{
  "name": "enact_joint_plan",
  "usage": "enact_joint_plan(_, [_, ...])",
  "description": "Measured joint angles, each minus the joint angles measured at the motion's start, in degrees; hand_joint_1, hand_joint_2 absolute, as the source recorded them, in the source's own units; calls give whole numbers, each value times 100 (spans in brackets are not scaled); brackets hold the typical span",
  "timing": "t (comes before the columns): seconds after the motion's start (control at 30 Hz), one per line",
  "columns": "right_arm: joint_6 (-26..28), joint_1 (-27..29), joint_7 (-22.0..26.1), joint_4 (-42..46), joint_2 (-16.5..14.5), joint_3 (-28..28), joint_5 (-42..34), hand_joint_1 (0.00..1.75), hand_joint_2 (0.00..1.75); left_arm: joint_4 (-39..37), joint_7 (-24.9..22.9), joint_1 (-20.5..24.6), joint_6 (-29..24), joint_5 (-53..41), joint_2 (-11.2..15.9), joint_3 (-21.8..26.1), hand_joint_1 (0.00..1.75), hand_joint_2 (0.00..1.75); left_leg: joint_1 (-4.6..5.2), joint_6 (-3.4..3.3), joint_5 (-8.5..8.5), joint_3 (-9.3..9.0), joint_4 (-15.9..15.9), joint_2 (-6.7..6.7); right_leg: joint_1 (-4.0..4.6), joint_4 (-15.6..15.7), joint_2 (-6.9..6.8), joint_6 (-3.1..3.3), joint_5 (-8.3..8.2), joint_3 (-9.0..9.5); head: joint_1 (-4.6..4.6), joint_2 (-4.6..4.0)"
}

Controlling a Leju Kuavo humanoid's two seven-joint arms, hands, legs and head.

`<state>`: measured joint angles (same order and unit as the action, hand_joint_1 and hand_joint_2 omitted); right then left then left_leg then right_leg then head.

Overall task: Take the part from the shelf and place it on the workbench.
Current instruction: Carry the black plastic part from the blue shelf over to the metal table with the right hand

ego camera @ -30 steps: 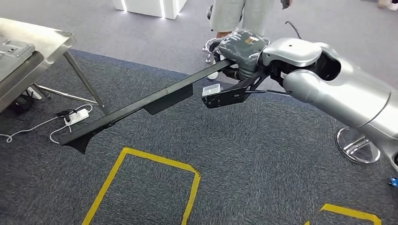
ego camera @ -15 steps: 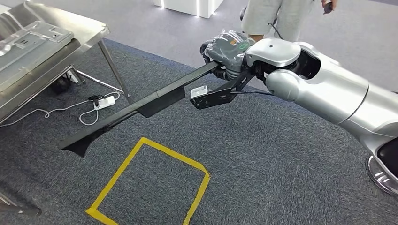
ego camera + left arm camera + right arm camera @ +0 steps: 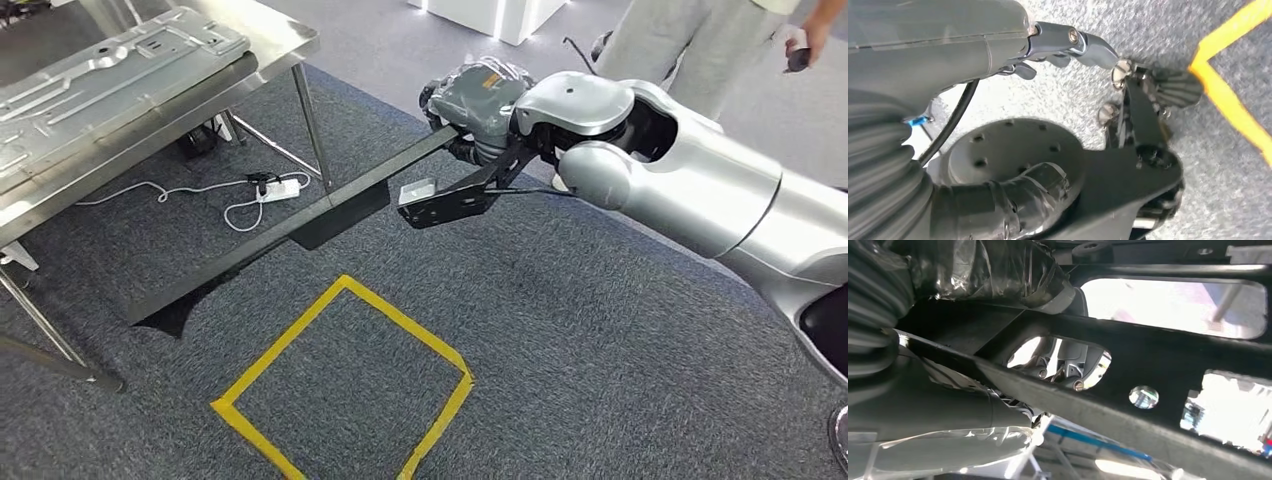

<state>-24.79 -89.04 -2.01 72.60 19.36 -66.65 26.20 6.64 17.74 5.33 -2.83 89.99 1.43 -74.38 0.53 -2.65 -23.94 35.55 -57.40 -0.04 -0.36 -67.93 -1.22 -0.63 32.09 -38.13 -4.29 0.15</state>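
One long black part [image 3: 270, 235]; one steel workbench [image 3: 268, 40] bearing one pressed metal panel [image 3: 110, 80]. One yellow tape square [image 3: 345, 385] on the carpet, one white power strip [image 3: 283, 187]. One person [image 3: 690, 45] standing behind.

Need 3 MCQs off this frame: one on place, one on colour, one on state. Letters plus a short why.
1. Where is the free end of the long black part?
A. on the workbench
B. over the carpet beside the workbench
C. on a shelf

2. What colour is the tape square on the carpet?
A. yellow
B. red
C. white

3. What is the right hand doing?
A. hanging with nothing in it
B. pressing on the workbench top
C. holding the black part by one end

Answers:
1 B: in the head view the part's tip hangs above the carpet, next to the metal workbench and not on it.
2 A: the tape outline is plainly yellow.
3 C: the hand grips the part's near end, and the right wrist view shows the black part against the hand.
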Motion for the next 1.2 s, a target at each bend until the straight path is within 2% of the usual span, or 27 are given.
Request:
enact_joint_plan(0.03, [-5,2,-3,-4,4,-2,4,175,175,0,10,10,9,0,-2,0,0,175,-2,-10,4,4,-6,-58,-6,-362,79,-11,141,-175,1,1])
enact_joint_plan(0.07, [-20,8,-8,-9,7,-8,12,175,175,0,18,23,19,0,-5,0,0,175,-5,-10,5,6,-17,-133,-16,-627,109,-25,201,-309,1,1])
enact_joint_plan(0.1, [-47,11,-11,-15,7,-16,28,175,175,0,24,31,28,0,-10,0,0,175,-11,-6,1,9,-35,-215,-32,-721,118,-42,160,-365,0,1])
enact_joint_plan(0.13, [-89,1,-8,-20,7,-26,54,175,175,0,24,35,34,0,-17,0,0,175,-23,6,-8,9,-61,-299,-54,-595,130,-58,12,-318,0,1])
enact_joint_plan(0.17, [-144,-29,-2,-25,5,-38,76,175,175,0,22,35,36,0,-21,0,0,175,-40,27,-25,12,-100,-387,-86,-292,174,-79,-205,-187,0,1])
enact_joint_plan(0.23, [-284,-164,12,-43,-2,-77,102,175,175,0,6,29,30,0,-22,0,0,175,-70,86,-67,76,-204,-543,-162,332,469,-125,-473,87,1,1])
enact_joint_plan(0.3, [-415,-345,12,-79,-33,-123,97,175,175,0,-23,30,20,0,-16,-1,0,175,-92,149,-57,204,-283,-687,-192,560,694,-122,-474,167,-1,1])
enact_joint_plan(0.37, [-484,-483,5,-127,-92,-160,93,175,175,-1,-46,13,12,0,-9,-2,0,175,-120,214,-14,288,-292,-829,-176,590,600,-58,-473,165,-1,1])
enact_joint_plan(0.4, [-497,-542,-8,-154,-135,-179,98,175,175,-1,-56,-6,8,0,-11,-2,0,175,-118,244,-27,311,-312,-787,-171,614,519,-24,-483,181,-6,0])
enact_joint_plan(0.43, [-504,-613,-21,-179,-175,-197,105,175,175,-1,-64,-18,6,0,-15,-2,0,175,-106,273,-80,350,-384,-661,-175,643,444,17,-496,198,-22,0])
enact_joint_plan(0.47, [-506,-700,-33,-203,-214,-214,112,175,175,-1,-71,-18,4,0,-19,-2,0,175,-94,297,-200,437,-573,-469,-175,671,361,50,-509,212,-38,0])
enact_joint_plan(0.5, [-508,-789,-45,-228,-241,-224,115,175,175,0,-75,-15,5,0,-28,-2,0,175,-87,321,-364,568,-862,-254,-158,688,277,72,-515,222,-55,0])
enact_joint_plan(0.53, [-510,-873,-50,-256,-257,-238,111,175,175,0,-78,-5,5,0,-30,-2,0,175,-92,337,-540,728,-1220,-123,-139,696,188,89,-517,226,-65,1])
enact_joint_plan(0.57, [-514,-945,-62,-286,-273,-257,105,175,175,0,-79,4,5,0,-31,-2,0,175,-101,343,-675,876,-1553,-56,-119,698,88,97,-514,228,-64,0])
enact_joint_plan(0.6, [-521,-995,-76,-314,-287,-278,97,175,175,0,-80,7,5,0,-31,-2,0,175,-106,338,-714,944,-1730,-35,-102,698,-8,105,-508,232,-65,0])
enact_joint_plan(0.63, [-529,-1036,-94,-341,-304,-296,91,175,175,0,-85,5,5,0,-32,-2,0,175,-106,324,-655,912,-1712,-25,-88,698,-95,112,-501,238,-65,0])
enact_joint_plan(0.67, [-536,-1082,-111,-364,-319,-308,87,175,175,0,-91,-2,5,0,-32,-2,0,175,-100,300,-504,769,-1477,-1,-76,698,-174,117,-493,249,-65,0])
enact_joint_plan(0.73, [-541,-1239,-146,-421,-343,-314,71,175,175,0,-101,-14,4,0,-31,-2,0,175,-34,222,-202,337,-713,204,-48,702,-314,116,-474,273,-65,1])
enact_joint_plan(0.8, [-541,-1425,-182,-496,-356,-313,45,175,175,0,-101,-14,3,0,-28,1,0,175,46,155,-116,95,-250,381,-21,716,-436,99,-464,288,-63,1])
enact_joint_plan(0.87, [-544,-1540,-211,-561,-384,-313,16,175,175,0,-100,-16,3,0,-27,4,0,175,70,124,-125,69,-174,320,-8,752,-554,71,-460,329,-61,1])
enact_joint_plan(0.9, [-545,-1575,-219,-588,-400,-313,5,175,175,0,-100,-25,3,0,-29,5,0,175,49,107,-104,36,-127,264,-10,753,-550,47,-439,358,-59,1])
enact_joint_plan(0.97, [-548,-1666,-225,-646,-415,-313,-2,175,175,0,-99,-37,5,0,-38,7,0,175,7,64,-56,-32,-28,155,-28,556,-303,10,-280,306,-57,0])
enact_joint_plan(1.03, [-553,-1750,-227,-703,-415,-316,-2,175,175,0,-98,-25,9,0,-44,9,0,175,-12,35,-32,-59,6,45,-42,-61,19,0,48,20,-55,0])
enact_joint_plan(1.1, [-562,-1776,-228,-752,-415,-331,-1,175,175,0,-98,-3,13,0,-44,21,0,175,-13,23,-33,-59,-11,-103,-41,-711,108,-7,261,-314,-53,1])
enact_joint_plan(1.13, [-566,-1778,-229,-771,-415,-338,1,175,175,0,-98,4,15,0,-45,30,0,175,-16,21,-39,-59,-28,-185,-44,-837,119,-12,237,-392,-53,1])
enact_joint_plan(1.17, [-570,-1788,-231,-790,-416,-343,3,175,175,0,-98,5,18,0,-45,39,0,175,-22,28,-50,-60,-55,-272,-52,-709,129,-16,85,-352,-53,1])
enact_joint_plan(1.2, [-573,-1810,-233,-805,-419,-345,4,175,175,0,-98,0,18,0,-46,45,0,175,-32,40,-71,-59,-92,-356,-67,-388,168,-20,-143,-218,-53,1])
